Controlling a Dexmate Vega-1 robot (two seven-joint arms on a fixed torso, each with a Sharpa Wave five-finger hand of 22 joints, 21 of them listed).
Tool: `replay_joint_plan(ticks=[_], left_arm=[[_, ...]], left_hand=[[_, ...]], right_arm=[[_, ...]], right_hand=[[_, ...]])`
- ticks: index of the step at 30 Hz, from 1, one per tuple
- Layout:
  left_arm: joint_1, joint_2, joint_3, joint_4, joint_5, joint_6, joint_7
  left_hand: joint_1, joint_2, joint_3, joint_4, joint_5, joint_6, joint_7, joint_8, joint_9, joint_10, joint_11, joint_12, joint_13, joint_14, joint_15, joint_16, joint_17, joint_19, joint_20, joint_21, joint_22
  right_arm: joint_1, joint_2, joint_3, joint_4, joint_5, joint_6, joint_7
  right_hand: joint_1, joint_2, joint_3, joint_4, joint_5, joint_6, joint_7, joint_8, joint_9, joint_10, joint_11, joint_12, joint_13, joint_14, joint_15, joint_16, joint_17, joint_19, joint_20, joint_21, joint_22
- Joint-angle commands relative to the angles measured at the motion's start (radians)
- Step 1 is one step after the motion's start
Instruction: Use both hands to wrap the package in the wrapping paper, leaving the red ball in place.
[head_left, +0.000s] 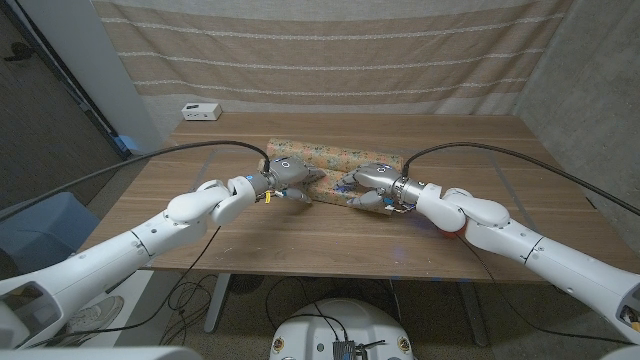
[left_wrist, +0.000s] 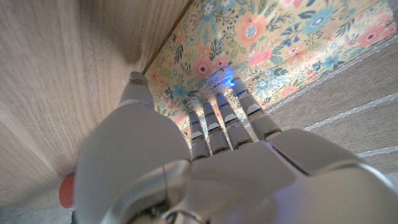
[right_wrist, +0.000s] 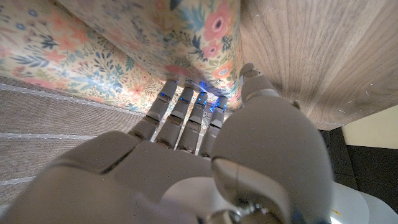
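Observation:
Floral wrapping paper (head_left: 335, 158) lies draped over the package in the middle of the table. My left hand (head_left: 289, 177) holds the paper's near left edge: its fingertips (left_wrist: 219, 99) dig into the floral sheet (left_wrist: 280, 43) with the thumb beside the edge. On the near right edge my right hand (head_left: 368, 186) grips the same way, its fingers (right_wrist: 186, 99) pushed into the paper (right_wrist: 124, 56). The package itself is hidden under the paper. A red ball (head_left: 447, 228) peeks out from behind my right forearm and also shows as a red blur (left_wrist: 67, 190) in the left wrist view.
A small white box (head_left: 201, 111) stands at the table's back left corner. A striped beige curtain (head_left: 330, 50) hangs behind the table. Bare wood (head_left: 300, 240) stretches between the hands and the front edge.

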Motion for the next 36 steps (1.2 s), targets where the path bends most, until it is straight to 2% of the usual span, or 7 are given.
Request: replay_joint_plan(ticks=[1, 9, 14, 19, 26, 31, 36], left_arm=[[-0.040, -0.051, 0.054, 0.116, 0.035, -0.003, 0.056], [-0.068, -0.058, 0.067, 0.138, 0.010, -0.013, 0.035], [-0.089, -0.063, 0.074, 0.155, -0.017, -0.034, 0.011], [-0.112, -0.072, 0.079, 0.174, -0.042, -0.052, -0.008], [-0.138, -0.082, 0.089, 0.192, -0.065, -0.072, -0.036], [-0.149, -0.085, 0.097, 0.201, -0.069, -0.084, -0.041], [-0.157, -0.088, 0.102, 0.210, -0.077, -0.098, -0.043]], left_hand=[[0.021, 0.007, 0.007, -0.006, 0.008, 0.018, -0.002, 0.011, -0.001, 0.017, 0.002, 0.006, 0.001, 0.017, -0.081, 0.008, 0.001, 0.013, -0.003, 0.006, 0.004], [0.024, 0.007, 0.007, -0.006, 0.006, 0.025, -0.003, 0.012, -0.001, 0.023, -0.003, 0.007, -0.002, 0.023, -0.088, 0.006, 0.000, 0.019, -0.009, 0.009, 0.006], [0.026, 0.006, 0.006, -0.006, 0.004, 0.031, -0.004, 0.013, -0.002, 0.030, -0.011, 0.008, -0.004, 0.029, -0.093, 0.004, -0.001, 0.024, -0.015, 0.011, 0.006], [0.026, -0.001, 0.003, -0.007, 0.001, 0.046, -0.006, 0.017, -0.002, 0.034, -0.015, 0.009, -0.006, 0.032, -0.095, 0.003, -0.002, 0.028, -0.019, 0.013, 0.007], [0.029, -0.001, 0.002, -0.007, -0.001, 0.054, -0.005, 0.018, -0.002, 0.045, -0.021, 0.011, -0.008, 0.041, -0.103, 0.003, -0.001, 0.043, -0.030, 0.019, 0.008], [0.031, -0.001, 0.002, -0.008, -0.002, 0.055, -0.004, 0.017, -0.002, 0.047, -0.021, 0.011, -0.009, 0.048, -0.105, 0.004, -0.001, 0.049, -0.034, 0.022, 0.008], [0.042, 0.001, 0.005, -0.012, -0.002, 0.055, -0.004, 0.016, -0.002, 0.051, -0.024, 0.011, -0.011, 0.051, -0.111, 0.003, -0.002, 0.053, -0.035, 0.024, 0.008]], right_arm=[[-0.005, 0.013, 0.027, 0.046, 0.084, 0.074, -0.054], [-0.046, 0.030, 0.039, 0.044, -0.004, 0.026, -0.220], [-0.054, 0.048, 0.022, 0.021, -0.040, -0.066, -0.184], [-0.064, 0.078, -0.004, 0.018, -0.090, -0.154, -0.204], [-0.060, 0.125, -0.029, 0.068, -0.118, -0.214, -0.311], [-0.058, 0.151, -0.036, 0.099, -0.116, -0.244, -0.400], [-0.054, 0.168, -0.042, 0.122, -0.104, -0.262, -0.465]], right_hand=[[-0.003, -0.007, 0.006, -0.009, 0.004, -0.097, -0.004, -0.027, 0.001, -0.046, -0.005, -0.021, 0.001, 0.017, -0.100, 0.008, 0.007, 0.063, -0.020, 0.007, 0.006], [-0.070, -0.051, -0.052, 0.012, 0.028, -0.351, 0.012, -0.031, 0.006, -0.251, -0.002, -0.040, 0.011, -0.149, -0.075, -0.028, 0.038, -0.006, 0.004, -0.049, 0.008], [-0.110, -0.073, -0.100, 0.026, 0.042, -0.450, 0.016, -0.022, 0.007, -0.354, 0.033, -0.041, 0.012, -0.265, -0.040, -0.046, 0.041, -0.087, 0.022, -0.103, 0.008], [-0.103, -0.063, -0.112, 0.024, 0.052, -0.486, 0.029, -0.017, 0.007, -0.408, 0.060, -0.040, 0.009, -0.328, -0.019, -0.053, 0.032, -0.122, 0.038, -0.134, 0.007], [-0.071, -0.044, -0.108, 0.011, 0.066, -0.484, 0.010, -0.007, 0.006, -0.447, 0.043, -0.035, 0.005, -0.410, -0.015, -0.065, 0.013, -0.170, 0.037, -0.175, 0.004], [-0.050, -0.025, -0.107, 0.004, 0.076, -0.486, 0.009, -0.006, 0.006, -0.466, 0.031, -0.028, 0.001, -0.491, -0.007, -0.071, -0.010, -0.255, 0.037, -0.230, 0.003], [-0.029, -0.002, -0.099, -0.001, 0.080, -0.517, 0.009, -0.015, 0.006, -0.476, 0.024, -0.027, -0.001, -0.505, -0.011, -0.062, -0.023, -0.243, 0.040, -0.239, 0.003]])
